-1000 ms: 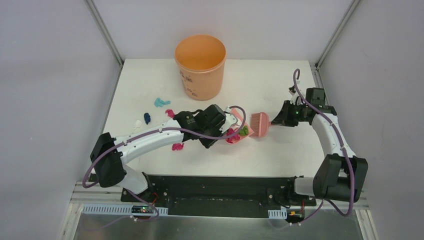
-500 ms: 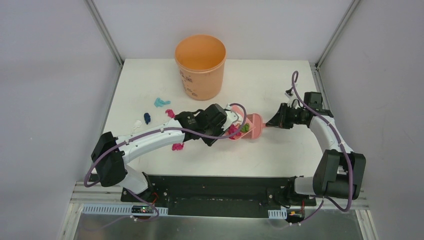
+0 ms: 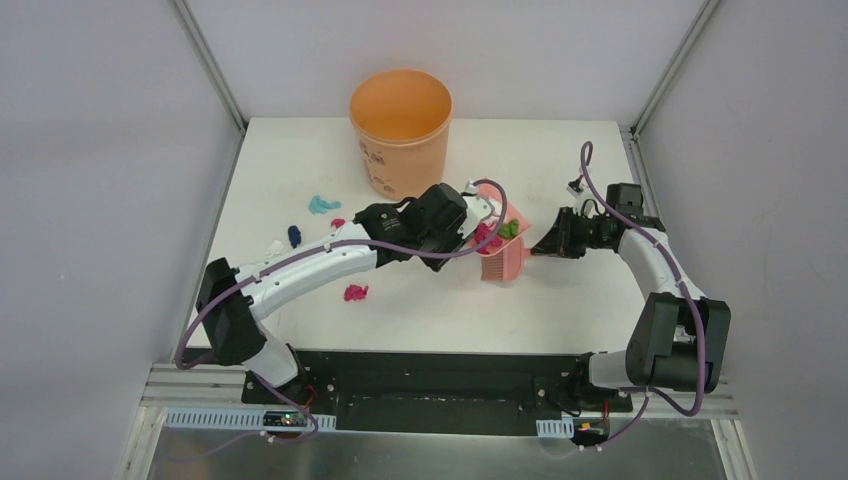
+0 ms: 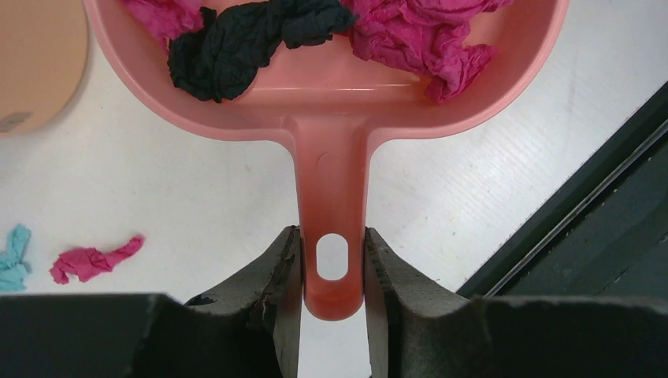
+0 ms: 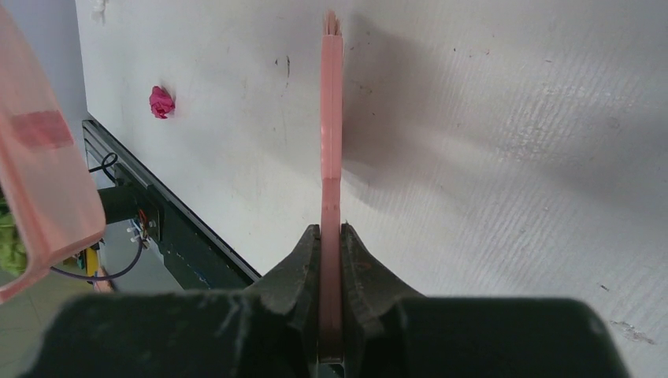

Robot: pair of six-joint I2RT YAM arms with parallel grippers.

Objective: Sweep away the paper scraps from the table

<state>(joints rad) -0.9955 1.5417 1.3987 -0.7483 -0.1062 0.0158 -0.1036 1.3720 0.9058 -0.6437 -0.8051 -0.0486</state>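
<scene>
Holding the pink dustpan [image 4: 331, 102] by its handle, the left pincer [image 4: 332, 260] is clamped with one finger on each side of the hanging hole. Paper scraps [image 4: 425, 39] in magenta are recorded inside the pan beside a black scrap [image 4: 236, 43]. A green scrap [image 3: 510, 228] is noted there in the top view. The pan appears raised off the tabletop [image 3: 560, 300], near the orange bucket [image 3: 401, 130]. The right pincer [image 5: 331, 236] is closed on the thin handle of the pink brush [image 5: 332, 118], viewed edge-on. Lying loose on the tabletop's left half are noted: a magenta scrap [image 3: 355, 293], a teal scrap [image 3: 322, 205], a dark blue scrap [image 3: 294, 236] and a white scrap [image 3: 275, 246].
</scene>
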